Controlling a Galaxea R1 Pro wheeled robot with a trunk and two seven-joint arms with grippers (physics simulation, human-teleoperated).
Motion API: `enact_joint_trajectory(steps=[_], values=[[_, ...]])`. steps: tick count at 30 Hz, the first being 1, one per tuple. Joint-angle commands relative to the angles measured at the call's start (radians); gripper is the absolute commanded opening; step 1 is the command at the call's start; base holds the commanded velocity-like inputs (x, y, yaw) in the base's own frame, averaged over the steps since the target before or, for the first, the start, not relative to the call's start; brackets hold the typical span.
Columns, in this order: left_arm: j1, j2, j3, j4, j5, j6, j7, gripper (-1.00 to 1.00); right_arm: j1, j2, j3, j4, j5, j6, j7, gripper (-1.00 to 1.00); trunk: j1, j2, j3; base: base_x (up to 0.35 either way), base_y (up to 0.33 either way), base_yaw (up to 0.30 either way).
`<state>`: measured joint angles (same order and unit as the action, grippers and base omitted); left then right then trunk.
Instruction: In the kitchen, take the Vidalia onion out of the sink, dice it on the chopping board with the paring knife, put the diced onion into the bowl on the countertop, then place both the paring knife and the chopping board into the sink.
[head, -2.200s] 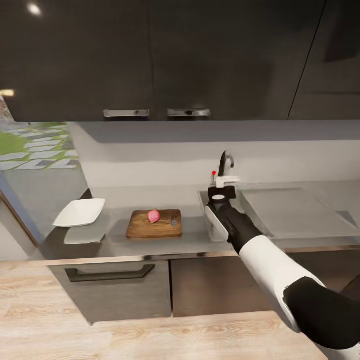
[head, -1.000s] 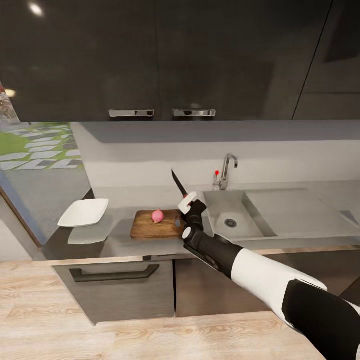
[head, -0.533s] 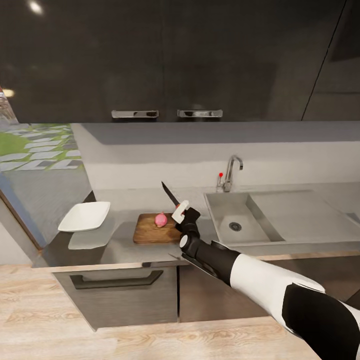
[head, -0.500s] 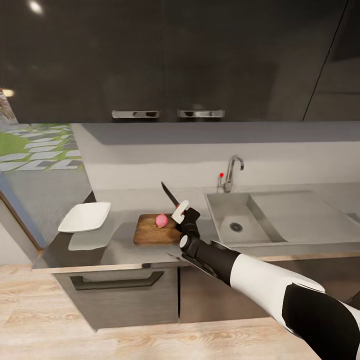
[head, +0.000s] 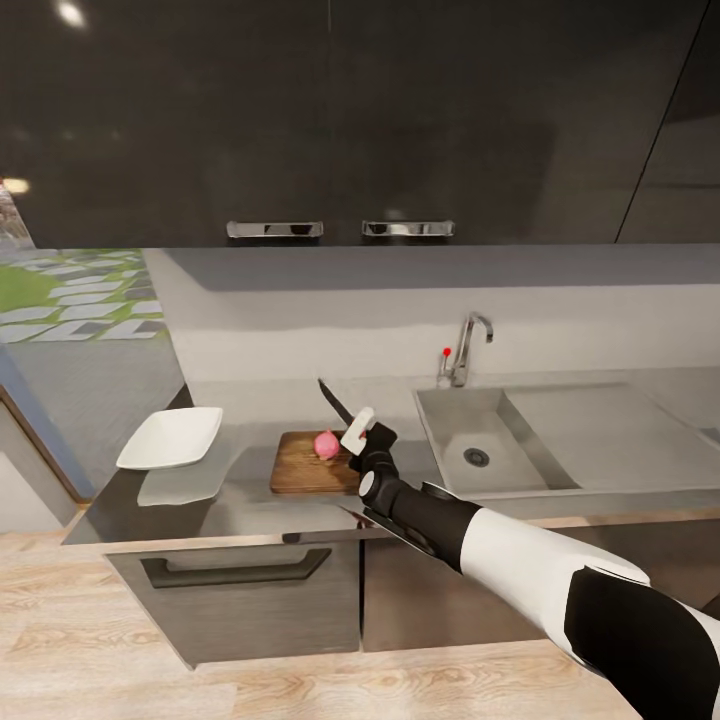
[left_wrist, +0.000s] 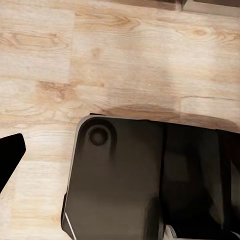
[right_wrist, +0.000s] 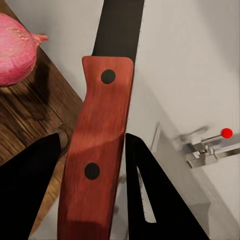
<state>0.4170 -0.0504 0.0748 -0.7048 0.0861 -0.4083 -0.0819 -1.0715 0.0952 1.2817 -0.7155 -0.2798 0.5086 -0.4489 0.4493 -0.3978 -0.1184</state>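
1. Head view: a long grey counter (head: 240, 490) is running under dark upper cabinets (head: 300, 120), with a dark drawer front (head: 235, 590) below and a pale wooden floor (head: 80, 640) in front. The sink (head: 470, 440) is sitting at the right part of the counter, its chrome tap (head: 468, 345) standing behind the basin. The white bowl (head: 170, 437) is lying toward the counter's left end. The chopping board (head: 305, 462) is lying between bowl and sink, and the Vidalia onion (head: 326, 444) is resting on it. The right claw (head: 362, 438) is hovering at the board's right edge, clenched on the paring knife (head: 336, 402), whose dark blade is slanting up and away over the onion.

2. Left wrist view: the wooden floor (left_wrist: 100, 65) is showing beneath a dark part of the robot's own body (left_wrist: 130, 180). I cannot tell how the left claw is standing here.

3. Right wrist view: two dark fingers (right_wrist: 27, 185) are gripping the knife's red handle (right_wrist: 97, 150) from both sides. The onion (right_wrist: 15, 50) is lying on the board (right_wrist: 30, 115) just beside the blade's line. The tap's red knob (right_wrist: 226, 133) is showing farther off.
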Motion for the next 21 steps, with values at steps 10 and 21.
enact_joint_trajectory(steps=[10, 21], values=[[0.000, -0.001, 0.003, -0.001, 0.009, 0.000, -0.009, 1.00, -0.002, -0.002, 0.007, -0.001, -0.009, 0.005, -0.002, -1.00, 0.001, -0.002, -0.002, 0.000, 0.000, 0.000], [0.000, -0.001, 0.003, -0.001, 0.009, 0.000, -0.009, 1.00, -0.002, -0.002, 0.007, 0.011, -0.009, 0.035, 0.045, -1.00, 0.001, -0.002, -0.002, 0.000, 0.000, 0.000]])
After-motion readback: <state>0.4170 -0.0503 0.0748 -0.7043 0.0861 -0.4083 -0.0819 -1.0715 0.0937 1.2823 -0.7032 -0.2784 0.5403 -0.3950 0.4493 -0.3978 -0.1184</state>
